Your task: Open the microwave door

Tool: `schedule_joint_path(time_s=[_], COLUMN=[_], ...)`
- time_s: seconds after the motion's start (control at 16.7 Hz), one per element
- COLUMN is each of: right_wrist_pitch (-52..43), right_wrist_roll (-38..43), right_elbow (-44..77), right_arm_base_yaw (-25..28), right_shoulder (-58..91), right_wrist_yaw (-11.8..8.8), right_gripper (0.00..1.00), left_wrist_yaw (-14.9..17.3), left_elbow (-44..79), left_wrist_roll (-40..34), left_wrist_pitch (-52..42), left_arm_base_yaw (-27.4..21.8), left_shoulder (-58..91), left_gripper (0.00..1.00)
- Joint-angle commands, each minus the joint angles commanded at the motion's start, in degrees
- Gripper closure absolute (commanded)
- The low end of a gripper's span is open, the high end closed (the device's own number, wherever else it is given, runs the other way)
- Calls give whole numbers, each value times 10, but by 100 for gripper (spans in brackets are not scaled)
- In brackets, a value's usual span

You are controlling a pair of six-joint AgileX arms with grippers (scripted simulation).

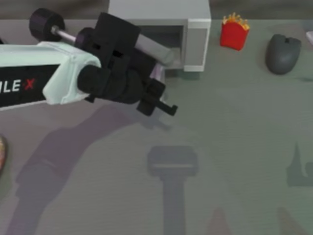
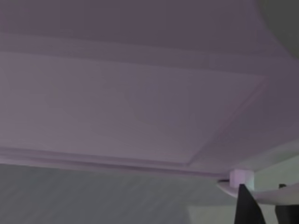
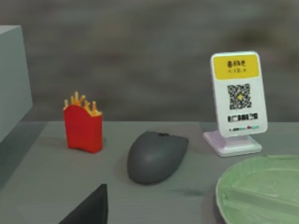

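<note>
The light grey microwave (image 1: 161, 11) stands at the back middle of the table, its plain control strip (image 1: 198, 41) on the right. The microwave door (image 2: 131, 107) is swung partly out, and the dark cavity shows behind it. Only a pale sliver of the door (image 1: 157, 73) shows under my left arm in the top view. My left gripper (image 1: 165, 105) sits in front of the oven. In the left wrist view this gripper (image 2: 267, 205) is shut on the door's handle bar (image 2: 261, 191). My right gripper (image 3: 93, 207) is out of the top view, parked at the right.
A red fries box (image 1: 234, 32) and a dark mouse (image 1: 282, 53) lie right of the microwave. A QR-code stand (image 3: 238, 100) and a green plate (image 3: 261, 191) are farther right. Something round pokes in at the table's left edge (image 1: 1, 154).
</note>
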Motion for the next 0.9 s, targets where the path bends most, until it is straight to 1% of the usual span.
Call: schedule_joint_path(time_s=[0.24,0.9], right_wrist_pitch=[0,0], right_wrist_roll=[0,0], right_elbow=[0,0], right_arm_base_yaw=[0,0], right_shoulder=[0,0], right_wrist_yaw=[0,0], right_gripper=[0,0], left_wrist_yaw=[14,14], left_elbow=[-8,-8], left_wrist_roll=[22,22], left_wrist_pitch=[-1,-1], left_arm_base_yaw=[12,12], left_shoulder=[-7,-7], left_gripper=[100,100])
